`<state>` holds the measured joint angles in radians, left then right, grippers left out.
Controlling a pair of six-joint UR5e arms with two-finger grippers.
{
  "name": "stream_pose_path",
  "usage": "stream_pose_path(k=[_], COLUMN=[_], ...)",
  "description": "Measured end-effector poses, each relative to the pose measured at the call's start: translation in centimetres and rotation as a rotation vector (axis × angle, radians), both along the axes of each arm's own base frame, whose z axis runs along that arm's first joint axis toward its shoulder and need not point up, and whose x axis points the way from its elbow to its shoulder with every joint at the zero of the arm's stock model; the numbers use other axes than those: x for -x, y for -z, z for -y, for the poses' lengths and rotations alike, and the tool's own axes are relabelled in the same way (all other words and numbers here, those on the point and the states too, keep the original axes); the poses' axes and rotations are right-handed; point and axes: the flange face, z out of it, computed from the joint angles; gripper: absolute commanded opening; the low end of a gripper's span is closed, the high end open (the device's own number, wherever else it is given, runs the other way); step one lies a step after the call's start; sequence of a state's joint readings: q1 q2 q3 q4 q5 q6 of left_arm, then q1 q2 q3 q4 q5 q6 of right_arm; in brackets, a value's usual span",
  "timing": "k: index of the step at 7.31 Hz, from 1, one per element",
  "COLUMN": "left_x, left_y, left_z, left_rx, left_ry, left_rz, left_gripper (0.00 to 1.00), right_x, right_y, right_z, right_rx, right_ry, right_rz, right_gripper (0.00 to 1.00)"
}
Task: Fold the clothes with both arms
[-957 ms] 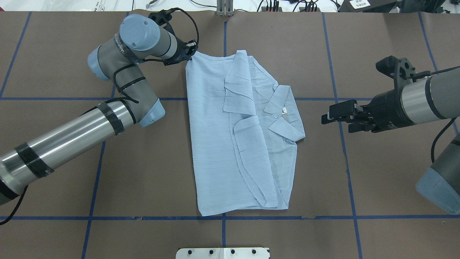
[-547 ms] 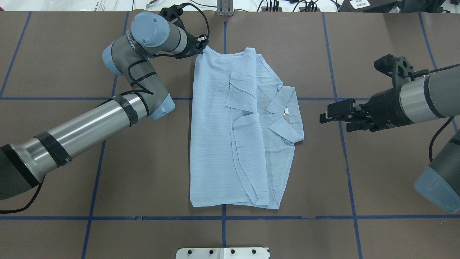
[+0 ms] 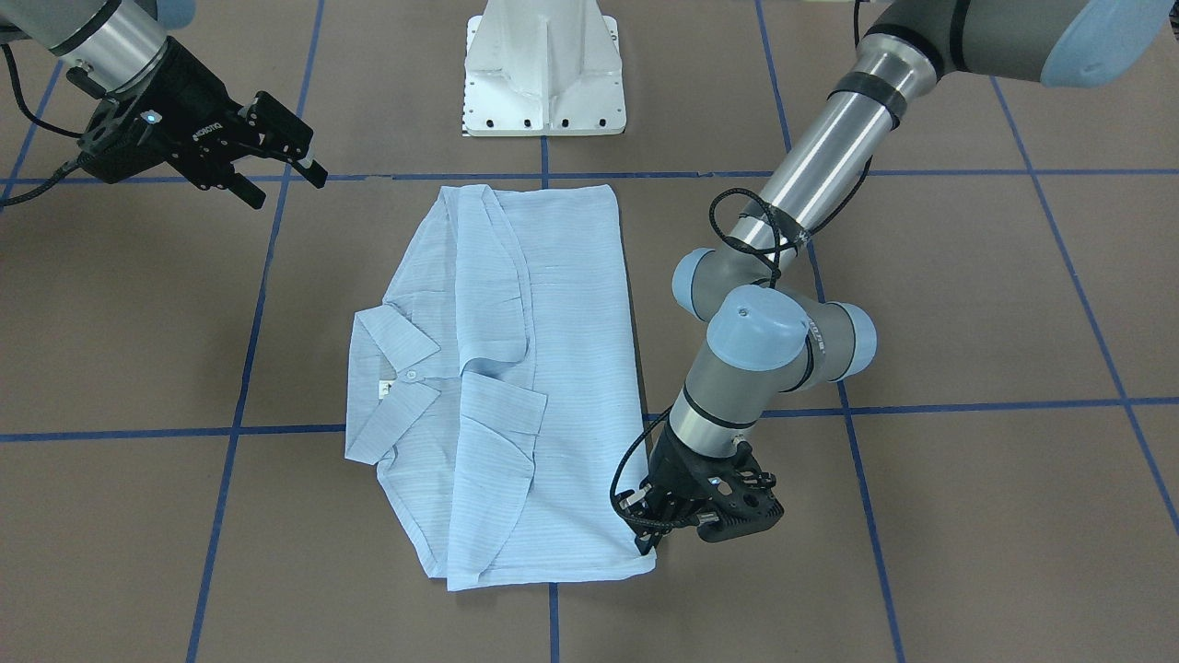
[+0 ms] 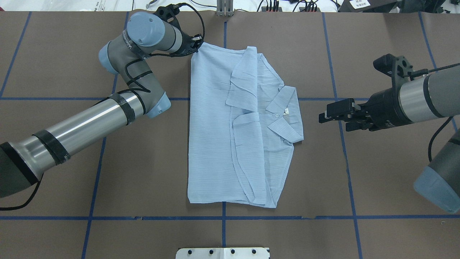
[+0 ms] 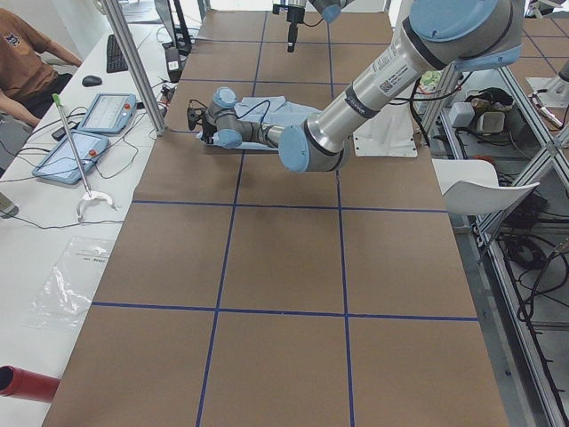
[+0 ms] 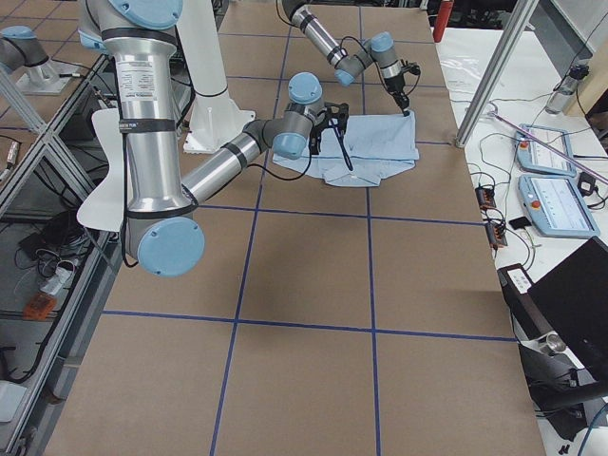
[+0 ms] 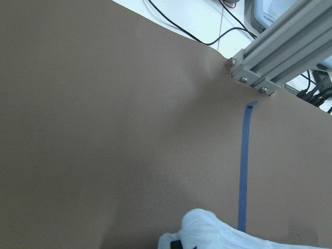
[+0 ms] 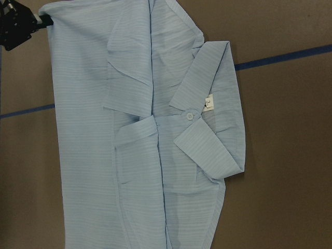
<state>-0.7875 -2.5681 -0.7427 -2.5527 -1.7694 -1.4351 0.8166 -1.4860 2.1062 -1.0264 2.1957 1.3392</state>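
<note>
L gripper (image 4: 197, 46) tight on shirt (image 4: 210, 136) corner; R gripper (image 4: 333, 124) spread, clear of fabric, beside collar (image 4: 284, 101)

Overhead camera behind robot looks down; front camera faces it, steep. Both share thin light-blue striped shirt (image 4: 212, 126) on brown worktop (image 4: 54, 201). Left wrist view close, just past left gripper (image 4: 196, 46).

Our left hand (image 4: 197, 42) has dragged the shirt (image 4: 212, 136) by its corner farther across the bench (image 4: 143, 180), squaring it up.
</note>
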Motion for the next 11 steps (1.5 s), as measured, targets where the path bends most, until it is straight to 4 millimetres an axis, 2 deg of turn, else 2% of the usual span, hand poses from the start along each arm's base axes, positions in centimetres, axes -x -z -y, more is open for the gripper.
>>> stream_pose_path(k=[3,5,6,8,9,11], left_x=[1.1,3.9,6.2,11.6,13.6,16.3], left_y=[-0.6,-0.3,-1.4,-4.2,-5.1,-4.9], left_z=[1.0,1.7,0.6,-3.6,-5.6,-8.5], left_rx=[-0.027,-0.036,-0.036,-0.053,-0.056,-0.063], left_ry=[0.019,0.002,-0.042,-0.119,-0.129,-0.134], left_rz=[0.036,0.016,-0.007,-0.033,-0.033,-0.035], left_gripper=[1.0,1.0,1.0,1.0,1.0,1.0], right_x=[0.2,1.3,3.2,8.9,11.8,18.8], right_y=[0.2,0.0,0.3,3.6,4.9,5.6], right_z=[0.1,0.5,0.7,0.8,0.3,-1.6], right_rx=[-0.005,-0.006,-0.011,-0.056,-0.106,-0.226], right_ry=[0.0,-0.012,-0.028,-0.021,-0.003,0.042], right_rz=[0.002,-0.017,-0.051,-0.199,-0.283,-0.413], right_gripper=[1.0,1.0,1.0,1.0,1.0,1.0])
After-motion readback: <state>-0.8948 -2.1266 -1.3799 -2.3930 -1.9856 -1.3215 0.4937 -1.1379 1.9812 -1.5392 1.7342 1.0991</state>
